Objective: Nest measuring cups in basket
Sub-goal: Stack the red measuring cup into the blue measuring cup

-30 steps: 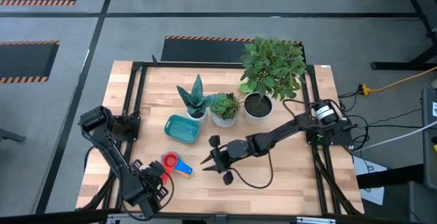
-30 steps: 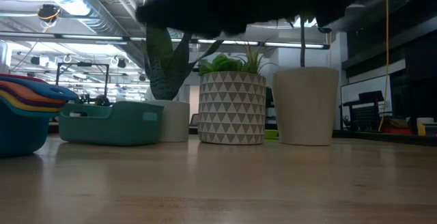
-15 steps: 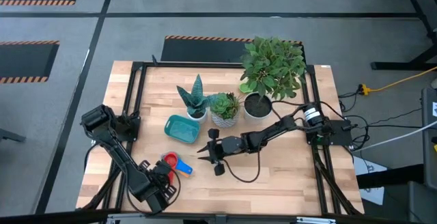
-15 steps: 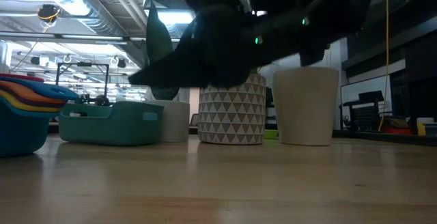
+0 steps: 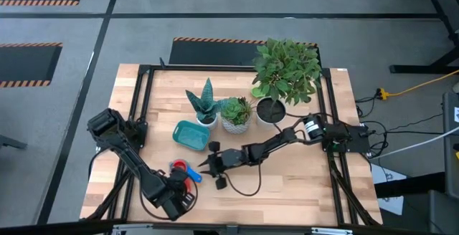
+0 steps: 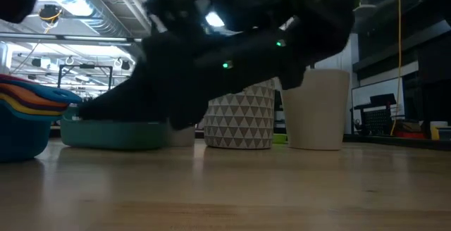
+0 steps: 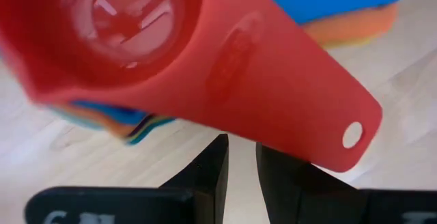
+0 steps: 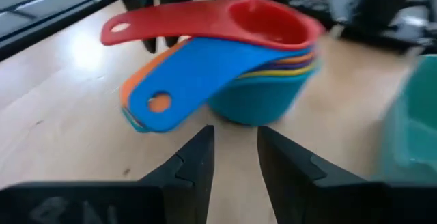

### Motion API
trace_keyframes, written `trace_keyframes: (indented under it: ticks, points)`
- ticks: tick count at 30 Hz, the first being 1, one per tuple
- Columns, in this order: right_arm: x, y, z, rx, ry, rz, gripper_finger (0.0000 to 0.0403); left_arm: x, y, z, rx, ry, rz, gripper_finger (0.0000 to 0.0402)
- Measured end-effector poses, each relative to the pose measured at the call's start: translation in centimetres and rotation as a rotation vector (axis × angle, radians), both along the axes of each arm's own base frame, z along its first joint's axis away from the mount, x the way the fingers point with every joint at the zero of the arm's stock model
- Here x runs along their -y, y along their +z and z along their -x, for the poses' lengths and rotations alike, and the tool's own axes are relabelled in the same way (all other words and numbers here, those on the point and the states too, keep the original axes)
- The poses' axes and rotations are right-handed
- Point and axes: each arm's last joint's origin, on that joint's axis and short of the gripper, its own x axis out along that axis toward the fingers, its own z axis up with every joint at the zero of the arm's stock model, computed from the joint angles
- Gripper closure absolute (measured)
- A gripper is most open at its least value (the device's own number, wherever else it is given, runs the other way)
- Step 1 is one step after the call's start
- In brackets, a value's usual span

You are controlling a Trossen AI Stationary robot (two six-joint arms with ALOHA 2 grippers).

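Observation:
The measuring cups [image 5: 179, 168] stand nested in one stack on the wooden table, the red one on top, with their handles fanned out toward the table's right and near side. The stack also shows in the low view [image 6: 25, 118], the left wrist view [image 7: 136, 39] and the right wrist view [image 8: 252, 60]. The teal basket [image 5: 191, 135] rests on the table just beyond the stack. My left gripper [image 5: 188, 186] is at the stack's near side, below the red handle [image 7: 293, 108], its fingers nearly together. My right gripper [image 5: 204, 168] is to the right of the stack, pointing at it, its fingers nearly together.
Three white pots with plants stand in a row behind the basket: a spiky plant [image 5: 206, 106], a patterned pot [image 5: 235, 114] and a large leafy plant [image 5: 276, 84]. A black frame [image 5: 136, 99] runs along the table's edges. Bare wood lies at the near right [image 5: 287, 185].
My right gripper has gone toward the table's left edge, closing in on the cup stack and coming down in the low view. My left gripper has gone toward the table's right edge, up to the near side of the stack. The cup stack has stayed about in place, but the red cup's handle has swung toward the table's right.

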Motion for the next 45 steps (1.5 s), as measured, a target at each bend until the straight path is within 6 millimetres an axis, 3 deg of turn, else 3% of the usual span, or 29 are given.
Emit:
trace_keyframes:
  ticks: [6,14,25,35,41,45]
  points:
    - [-1.3,-0.2,-1.5,-0.102,0.027,0.026,0.0286,-0.6,0.0,-1.1,0.035,0.034,0.011,0.0333]
    - [-3.3,0.3,-1.5,-0.086,0.068,0.029,0.0286,-1.5,0.1,-2.4,0.061,0.082,0.041,0.0333]
    - [-3.6,0.5,-1.3,-0.084,0.081,0.045,0.0286,-0.9,0.1,-1.9,0.057,0.067,0.047,0.0333]
    - [-3.6,5.2,0.3,-0.207,0.097,0.094,0.0286,1.3,0.3,0.3,0.057,0.042,0.065,0.0333]
    - [-3.6,9.0,3.1,-0.375,0.115,0.145,0.0286,2.9,1.2,1.2,0.097,-0.052,0.061,0.0333]
    - [-4.0,12.1,6.2,-0.504,0.117,0.147,0.0286,3.4,1.8,1.4,0.173,-0.141,0.002,0.0333]
